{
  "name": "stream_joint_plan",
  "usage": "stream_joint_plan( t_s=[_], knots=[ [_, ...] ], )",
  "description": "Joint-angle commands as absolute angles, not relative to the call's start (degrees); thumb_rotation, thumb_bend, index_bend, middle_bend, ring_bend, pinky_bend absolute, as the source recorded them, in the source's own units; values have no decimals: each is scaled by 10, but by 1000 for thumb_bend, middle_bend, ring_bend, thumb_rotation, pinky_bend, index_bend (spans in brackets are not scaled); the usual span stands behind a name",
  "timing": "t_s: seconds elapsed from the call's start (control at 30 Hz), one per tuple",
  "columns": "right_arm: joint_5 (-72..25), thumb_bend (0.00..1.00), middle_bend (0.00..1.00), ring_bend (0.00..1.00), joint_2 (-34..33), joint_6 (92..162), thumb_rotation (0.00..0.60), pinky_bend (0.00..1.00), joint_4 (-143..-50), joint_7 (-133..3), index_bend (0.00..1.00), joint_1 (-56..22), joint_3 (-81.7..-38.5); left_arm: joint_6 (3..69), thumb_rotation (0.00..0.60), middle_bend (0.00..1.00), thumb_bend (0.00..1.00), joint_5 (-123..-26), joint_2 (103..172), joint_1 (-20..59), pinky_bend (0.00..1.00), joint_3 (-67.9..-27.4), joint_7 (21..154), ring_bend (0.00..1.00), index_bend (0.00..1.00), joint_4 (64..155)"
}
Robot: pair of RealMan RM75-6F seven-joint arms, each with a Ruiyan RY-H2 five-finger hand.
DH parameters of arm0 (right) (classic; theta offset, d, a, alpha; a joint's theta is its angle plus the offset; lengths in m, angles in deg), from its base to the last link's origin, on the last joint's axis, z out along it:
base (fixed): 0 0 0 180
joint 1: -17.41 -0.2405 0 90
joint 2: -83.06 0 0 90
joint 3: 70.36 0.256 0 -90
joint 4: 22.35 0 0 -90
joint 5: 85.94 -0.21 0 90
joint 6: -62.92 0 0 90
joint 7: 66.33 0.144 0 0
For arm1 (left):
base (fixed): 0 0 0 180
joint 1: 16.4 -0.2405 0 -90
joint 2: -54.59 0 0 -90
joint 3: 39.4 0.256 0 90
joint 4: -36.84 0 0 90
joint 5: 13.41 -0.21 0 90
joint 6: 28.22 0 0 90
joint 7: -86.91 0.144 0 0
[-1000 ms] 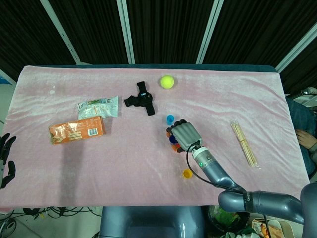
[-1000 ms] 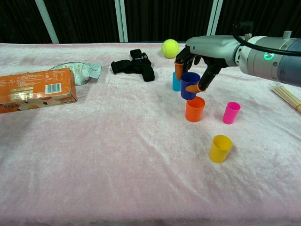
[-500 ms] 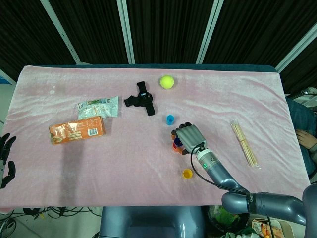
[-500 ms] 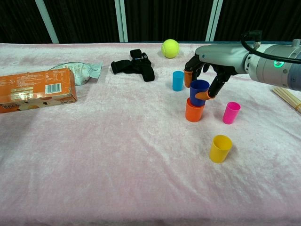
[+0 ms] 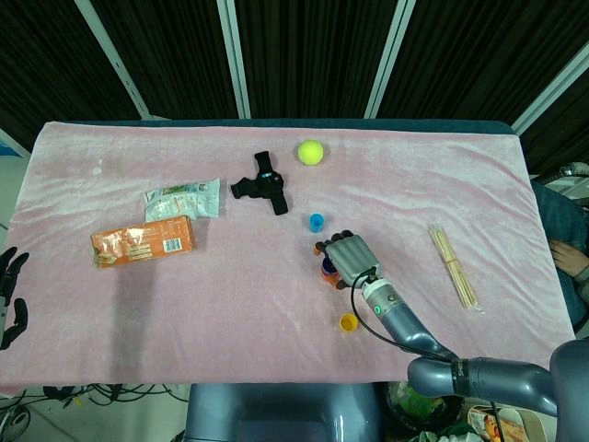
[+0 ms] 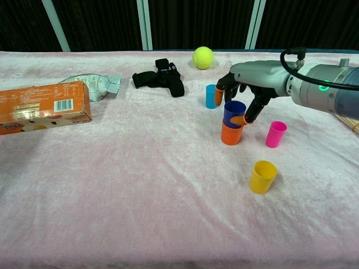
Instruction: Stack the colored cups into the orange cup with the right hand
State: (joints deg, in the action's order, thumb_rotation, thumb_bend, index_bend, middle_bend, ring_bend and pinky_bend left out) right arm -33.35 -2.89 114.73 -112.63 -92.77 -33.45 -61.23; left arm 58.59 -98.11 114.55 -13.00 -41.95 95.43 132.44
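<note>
With our right hand (image 6: 245, 89) we are grasping the dark blue cup (image 6: 234, 112), sitting partway inside the orange cup (image 6: 230, 134).

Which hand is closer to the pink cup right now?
Right. The right hand is just beside the pink cup, holding the dark blue cup in the orange cup. The left hand is off the table's far left edge.
</note>
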Motion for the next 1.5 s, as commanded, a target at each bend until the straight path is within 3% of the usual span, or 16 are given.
stream_joint_plan(
  t_s=[0.03, 0.33, 0.57, 1.03, 1.5],
  knots=[
    [-334, 210, 279, 242, -30, 1149, 600, 207, -1127, -929, 215, -335, -612, 586, 600, 16, 707, -981, 1146, -130, 12, -420, 954, 0, 55, 1324],
    [-341, 202, 260, 241, -28, 1159, 600, 207, -1138, -936, 197, -337, -607, 587, 600, 16, 707, -984, 1145, -130, 12, -419, 952, 0, 55, 1326],
    [-351, 202, 304, 242, -6, 1170, 600, 207, -1176, -953, 218, -337, -605, 587, 600, 16, 707, -984, 1144, -130, 12, -419, 948, 0, 55, 1327],
    [-288, 187, 300, 241, 67, 1256, 600, 207, -1354, -1009, 240, -277, -677, 587, 600, 16, 707, -985, 1143, -130, 12, -419, 946, 0, 55, 1327],
    [-210, 186, 303, 241, 28, 1307, 600, 207, -1357, -1026, 241, -211, -750, 589, 600, 16, 707, -987, 1144, -131, 12, -418, 953, 0, 55, 1329]
  ],
)
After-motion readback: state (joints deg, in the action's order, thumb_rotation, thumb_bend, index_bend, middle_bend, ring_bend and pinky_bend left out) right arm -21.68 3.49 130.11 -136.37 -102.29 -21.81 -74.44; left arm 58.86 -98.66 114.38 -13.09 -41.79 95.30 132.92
